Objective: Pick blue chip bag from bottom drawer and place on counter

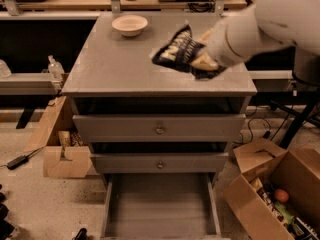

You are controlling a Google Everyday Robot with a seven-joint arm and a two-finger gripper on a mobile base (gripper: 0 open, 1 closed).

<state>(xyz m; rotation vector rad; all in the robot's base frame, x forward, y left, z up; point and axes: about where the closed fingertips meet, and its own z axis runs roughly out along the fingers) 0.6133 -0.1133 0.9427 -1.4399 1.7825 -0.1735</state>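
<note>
Camera view: the chip bag (176,50) is seen held over the right half of the tabletop (115,69), crumpled and tilted. It hangs clear of the surface. It is gripped at its four o'clock corner by the gripper (204,64), whose jaws are closed on the bag. The gripper is carried by a white arm (270,19) that reaches in from two o'clock.

The picking step can be judged done, since the bottom drawer (160,204), at six o'clock from the bag, is pulled out and nothing is seen on its floor. The placing step is judged to be in hand. For the next move, the bag would need to be lowered until it lies flat on the tabletop. The jaws would then be opened and drawn back up toward two o'clock.

A pale bowl (129,24) is set near the back edge, at ten o'clock from the bag and well apart from it. It should not be disturbed if the bag is set down where it hangs. The right edge of the tabletop is near, so a release too far toward three o'clock could let the bag slide off. Two knobbed drawers (159,128) are shut below. An open cardboard box (280,184) stands on the floor at five o'clock.
</note>
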